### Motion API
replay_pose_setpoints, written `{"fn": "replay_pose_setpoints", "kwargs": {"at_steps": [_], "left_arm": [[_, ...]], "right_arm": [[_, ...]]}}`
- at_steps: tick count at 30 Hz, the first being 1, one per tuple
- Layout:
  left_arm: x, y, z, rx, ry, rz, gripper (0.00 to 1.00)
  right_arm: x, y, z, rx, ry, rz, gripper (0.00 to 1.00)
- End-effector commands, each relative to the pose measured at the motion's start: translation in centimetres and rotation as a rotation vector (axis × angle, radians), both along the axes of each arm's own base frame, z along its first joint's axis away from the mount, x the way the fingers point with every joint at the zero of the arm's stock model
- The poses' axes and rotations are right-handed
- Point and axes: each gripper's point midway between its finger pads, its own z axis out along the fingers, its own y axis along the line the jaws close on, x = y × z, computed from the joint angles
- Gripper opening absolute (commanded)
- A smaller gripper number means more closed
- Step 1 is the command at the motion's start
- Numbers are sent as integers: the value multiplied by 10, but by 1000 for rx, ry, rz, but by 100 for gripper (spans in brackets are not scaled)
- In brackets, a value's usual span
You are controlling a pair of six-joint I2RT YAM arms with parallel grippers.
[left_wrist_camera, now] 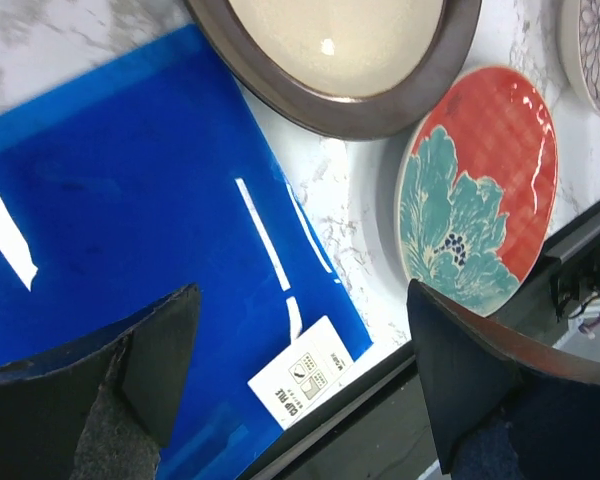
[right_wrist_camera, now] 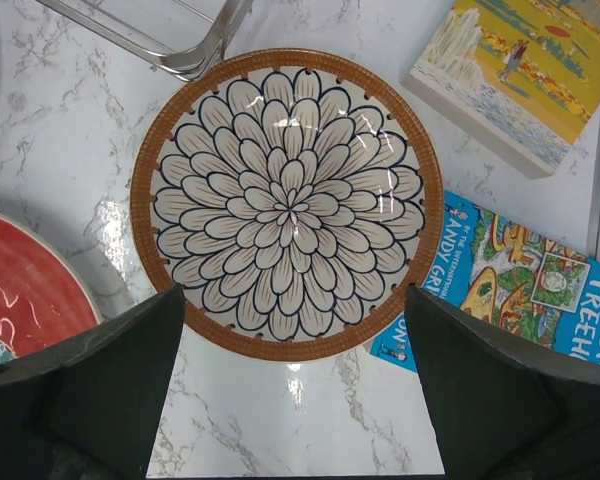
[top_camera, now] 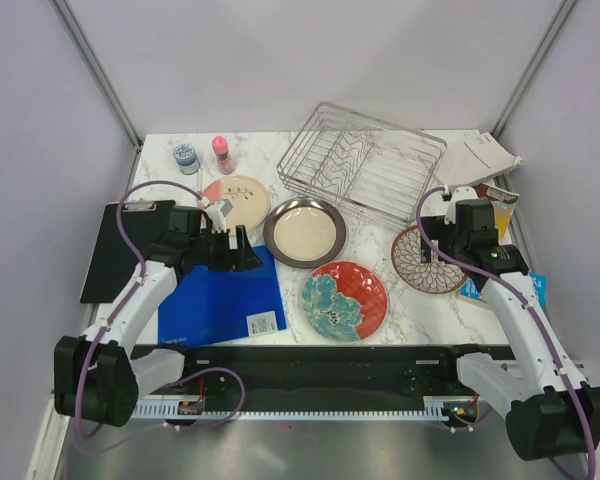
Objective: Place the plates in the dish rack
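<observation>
On a marble table (top_camera: 372, 238), four plates lie flat, all outside the rack (top_camera: 365, 165), which sits at the far edge, right of centre. Red plate (top_camera: 344, 300), with a teal flower, lies nearest the arms. Brown-rimmed plate (top_camera: 305, 232) is just behind it. Pink plate (top_camera: 242, 198) is further left, partly hidden by the left arm. Petal plate (top_camera: 420, 262) is on the right, just in front of the rack's corner. Right gripper (right_wrist_camera: 295, 300) hovers above the petal plate, fingers spread, empty. Left gripper (left_wrist_camera: 302, 330) hovers over a blue folder (top_camera: 225, 295), fingers spread, empty. Black clipboard (top_camera: 120, 250) lies far left, books (top_camera: 500, 215) far right, and two small jars (top_camera: 185, 157) stand back left.
</observation>
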Motion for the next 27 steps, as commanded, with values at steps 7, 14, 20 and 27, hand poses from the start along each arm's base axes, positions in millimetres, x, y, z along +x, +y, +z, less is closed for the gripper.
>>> {"fn": "replay_pose_setpoints", "kwargs": {"at_steps": [7,14,20,27], "left_arm": [[-35,-67,-33,-28,132,-176,88],[-38,-107,-48,-46,205,-216,82],[-35,-147,-56,-55,227,-277,81],[-25,-165,-68,-65,306,-272,65]], "right_arm": [[-3,83,18,284,-121,432,98],[-10,108,0,378,11,581,98],[-17,112,-9,373,85,664,98],[-20,113,-8,381,88,676,98]]}}
